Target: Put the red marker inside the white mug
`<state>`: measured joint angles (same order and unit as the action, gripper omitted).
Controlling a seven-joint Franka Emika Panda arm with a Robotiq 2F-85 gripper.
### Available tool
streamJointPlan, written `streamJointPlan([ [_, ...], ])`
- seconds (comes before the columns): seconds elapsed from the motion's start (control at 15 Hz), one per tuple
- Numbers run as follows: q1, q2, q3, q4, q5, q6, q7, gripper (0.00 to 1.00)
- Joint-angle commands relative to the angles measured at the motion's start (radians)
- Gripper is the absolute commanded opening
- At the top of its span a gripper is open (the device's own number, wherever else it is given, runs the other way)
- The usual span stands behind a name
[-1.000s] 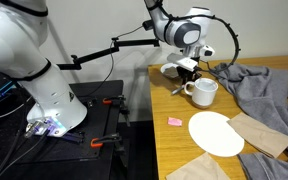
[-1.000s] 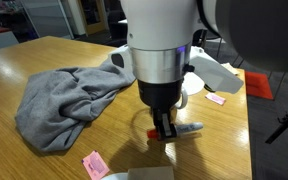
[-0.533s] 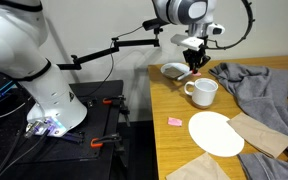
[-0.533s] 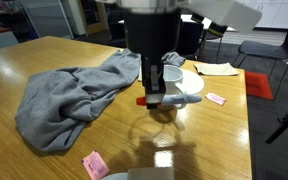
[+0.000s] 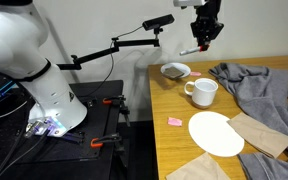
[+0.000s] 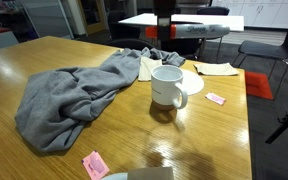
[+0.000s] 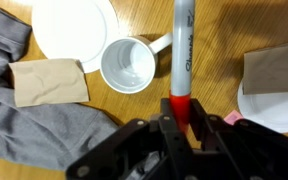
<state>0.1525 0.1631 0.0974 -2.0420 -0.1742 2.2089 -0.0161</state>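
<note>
My gripper (image 5: 205, 38) is high above the table, shut on the red marker (image 5: 192, 50), which sticks out sideways below it. In the wrist view the gripper (image 7: 180, 120) clamps the marker's red end, and the pale barrel (image 7: 183, 50) points away, just right of the white mug (image 7: 129, 65). The mug stands upright and empty on the wooden table in both exterior views (image 5: 202, 92) (image 6: 168, 87), well below the gripper. In an exterior view only the gripper's lower part (image 6: 165, 18) shows at the top edge.
A small white dish with brown contents (image 5: 175, 71) sits behind the mug. A large white plate (image 5: 216, 133), brown napkins (image 5: 261, 135), a pink square (image 5: 174, 121) and a crumpled grey cloth (image 5: 264, 85) lie around it. The table edge (image 5: 152, 120) runs along the left.
The gripper has risen from the table beside the mug to well above it, carrying the marker with it. The mug has not moved.
</note>
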Motion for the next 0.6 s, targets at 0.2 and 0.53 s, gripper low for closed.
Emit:
streamJointPlan([
  [0.2,-0.05,-0.106,-0.029,0.077,0.005,-0.171,-0.003,0.06],
  [0.53,-0.075,-0.114,-0.039,0.087,0.0,-0.179,-0.013,0.22],
])
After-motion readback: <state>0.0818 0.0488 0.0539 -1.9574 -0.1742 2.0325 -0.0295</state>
